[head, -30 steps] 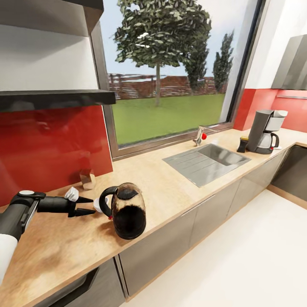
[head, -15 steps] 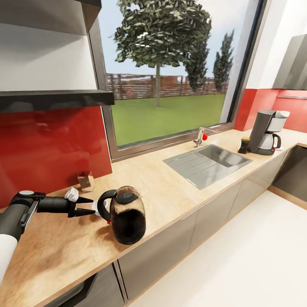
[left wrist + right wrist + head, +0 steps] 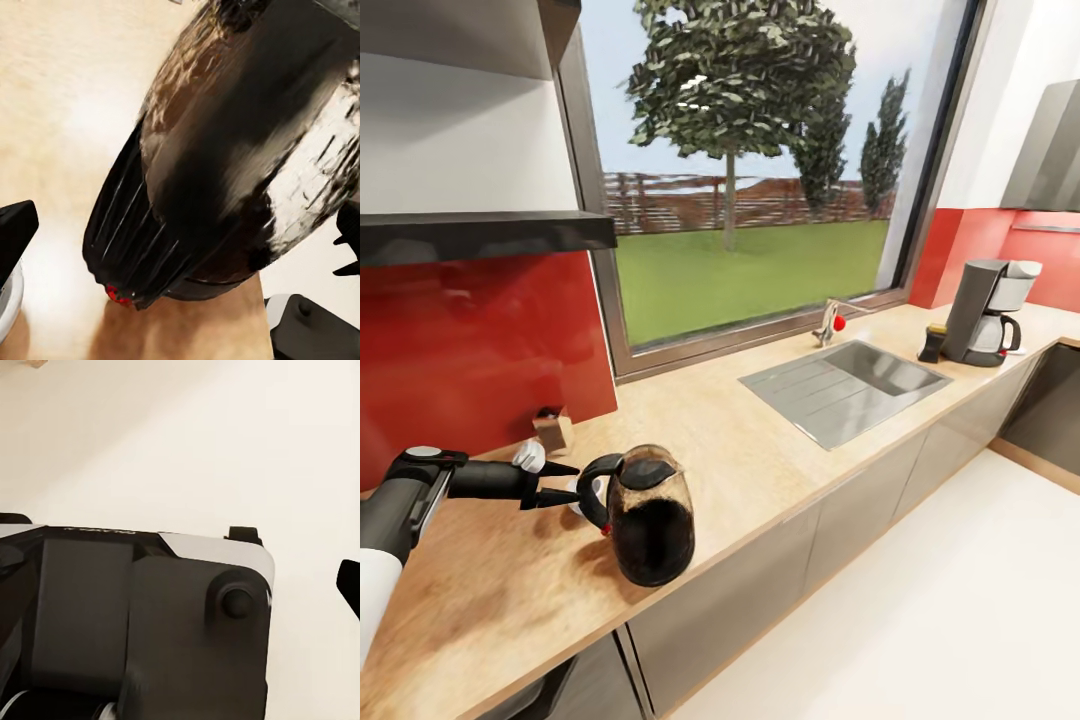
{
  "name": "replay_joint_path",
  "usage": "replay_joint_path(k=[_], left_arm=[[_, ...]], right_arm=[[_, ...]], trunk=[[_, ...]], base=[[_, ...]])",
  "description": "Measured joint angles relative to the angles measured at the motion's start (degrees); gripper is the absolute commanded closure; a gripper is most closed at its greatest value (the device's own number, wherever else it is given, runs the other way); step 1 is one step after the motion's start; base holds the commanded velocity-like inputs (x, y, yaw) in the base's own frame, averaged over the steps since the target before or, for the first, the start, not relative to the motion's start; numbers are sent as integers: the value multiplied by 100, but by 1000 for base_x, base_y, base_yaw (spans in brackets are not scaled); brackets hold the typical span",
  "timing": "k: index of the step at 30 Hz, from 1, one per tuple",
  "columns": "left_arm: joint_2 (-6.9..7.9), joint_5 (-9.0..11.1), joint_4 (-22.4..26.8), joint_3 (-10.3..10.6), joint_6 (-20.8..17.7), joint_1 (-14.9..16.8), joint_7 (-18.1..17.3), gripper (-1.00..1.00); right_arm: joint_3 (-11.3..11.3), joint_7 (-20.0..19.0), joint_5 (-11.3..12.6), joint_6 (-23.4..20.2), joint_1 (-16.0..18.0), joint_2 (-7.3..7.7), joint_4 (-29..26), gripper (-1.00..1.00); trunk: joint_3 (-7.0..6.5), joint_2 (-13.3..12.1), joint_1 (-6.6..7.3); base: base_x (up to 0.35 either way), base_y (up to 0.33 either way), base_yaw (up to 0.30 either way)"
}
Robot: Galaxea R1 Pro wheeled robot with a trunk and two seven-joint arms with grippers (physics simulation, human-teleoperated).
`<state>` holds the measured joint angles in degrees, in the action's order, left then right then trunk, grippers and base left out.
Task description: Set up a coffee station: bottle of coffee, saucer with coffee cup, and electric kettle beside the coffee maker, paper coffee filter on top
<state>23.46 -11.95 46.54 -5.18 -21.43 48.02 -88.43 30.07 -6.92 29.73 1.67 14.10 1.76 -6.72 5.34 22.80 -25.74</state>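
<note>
brown glass electric kettle (image 3: pixel 649 516) sits near the countertop (image 3: pixel 760 440) edge, far from the coffee maker (image 3: pixel 985 312). my left gripper (image 3: pixel 563 482) is wide open, empty, beside the handle. i'd straddle it squarely before closing.

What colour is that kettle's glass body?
Dark brownish, see-through glass on the electric kettle; clearest in the head view.

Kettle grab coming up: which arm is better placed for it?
Left. Its gripper sits open beside the kettle, jaws pointing at the handle. The right gripper points at the floor.
</note>
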Motion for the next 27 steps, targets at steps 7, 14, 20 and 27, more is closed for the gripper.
replay_joint_path(k=[7, 14, 20, 27], left_arm=[[3, -1, -2, -9, -2, 0, 0, -100], [2, 4, -2, -9, 1, 0, 0, -100], [3, 0, -2, -8, 7, 1, 1, -100], [1, 1, -17, -7, 7, 0, 1, -100]], right_arm=[[0, 0, 0, 0, 0, 1, 0, -100], [0, 0, 0, 0, 0, 2, 0, -100], [0, 0, 0, 0, 0, -2, 0, -100], [-1, 1, 0, 0, 0, 1, 0, -100]], trunk=[[0, 0, -1], [0, 0, 0], [0, 0, -1], [0, 0, -1]], base=[[99, -64, 0], [43, -27, 0], [100, -84, 0], [7, -6, 0]])
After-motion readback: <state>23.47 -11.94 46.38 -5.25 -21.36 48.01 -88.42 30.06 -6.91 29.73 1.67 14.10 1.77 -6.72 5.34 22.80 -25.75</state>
